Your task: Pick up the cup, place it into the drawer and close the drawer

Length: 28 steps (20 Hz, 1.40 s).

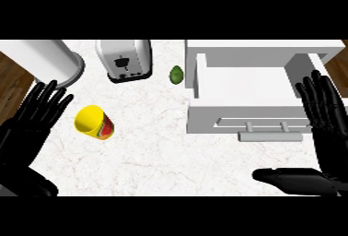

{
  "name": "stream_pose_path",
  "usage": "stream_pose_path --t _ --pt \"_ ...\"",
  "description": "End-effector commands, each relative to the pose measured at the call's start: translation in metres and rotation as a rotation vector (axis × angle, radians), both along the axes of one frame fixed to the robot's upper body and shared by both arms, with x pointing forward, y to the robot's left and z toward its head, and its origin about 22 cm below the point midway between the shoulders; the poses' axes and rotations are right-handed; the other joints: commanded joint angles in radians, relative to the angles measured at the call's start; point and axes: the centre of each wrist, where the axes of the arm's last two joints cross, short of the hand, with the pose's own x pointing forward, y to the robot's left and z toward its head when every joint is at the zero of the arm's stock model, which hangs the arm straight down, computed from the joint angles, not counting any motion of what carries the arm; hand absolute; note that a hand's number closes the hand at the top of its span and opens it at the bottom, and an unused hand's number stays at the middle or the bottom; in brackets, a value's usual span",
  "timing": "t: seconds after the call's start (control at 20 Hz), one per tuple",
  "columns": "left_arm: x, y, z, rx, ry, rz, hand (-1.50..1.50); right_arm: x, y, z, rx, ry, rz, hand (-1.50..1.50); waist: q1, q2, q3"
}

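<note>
Cup (pixel 94 122) stands upright on the bench (pixel 170 152), yellow mouth facing up, just right of the left hand's (pixel 31 124) fingertips, not touching. Left fingers straight and spread, holding nothing. Drawer (pixel 248 94) is open, its handle (pixel 269 135) just left of the right hand's (pixel 326 115) fingers; those are straight, slightly spread, thumb out low. Beyond the left fingertips: white cylinder (pixel 51 60), toaster (pixel 124 60), small green object (pixel 176 74) beside the drawer.
</note>
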Motion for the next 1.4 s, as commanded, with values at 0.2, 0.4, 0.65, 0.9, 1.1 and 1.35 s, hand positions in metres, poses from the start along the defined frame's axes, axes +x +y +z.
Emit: stream_pose_path --t 0.2,0.4,0.65,0.9,1.1,1.35 --pt "0.010 0.049 -0.035 0.099 0.053 0.138 -1.50 0.003 0.007 0.000 -0.001 -0.003 0.010 -1.50 -0.001 0.001 0.000" --pt "0.034 0.037 -0.061 0.125 0.099 0.154 -1.50 -0.001 -0.024 -0.005 -0.017 -0.008 0.007 -1.50 -0.007 0.001 0.000" --pt "0.035 0.044 -0.095 0.170 0.116 0.196 -1.50 0.015 -0.020 0.003 -0.003 0.004 -0.002 -1.50 -0.005 0.001 0.000" --pt "0.033 0.068 -0.130 0.201 0.168 0.244 -1.50 -0.001 -0.005 0.000 0.011 -0.017 0.012 -1.50 -0.012 0.002 -0.001" --pt "0.033 0.065 -0.149 0.195 0.179 0.241 -1.50 0.009 -0.018 -0.014 -0.002 -0.013 0.012 -1.50 -0.008 0.002 0.000" --pt "0.033 0.081 -0.159 0.159 0.171 0.277 -1.50 0.024 -0.020 -0.006 0.009 -0.017 0.034 -1.50 -0.021 0.008 -0.003"
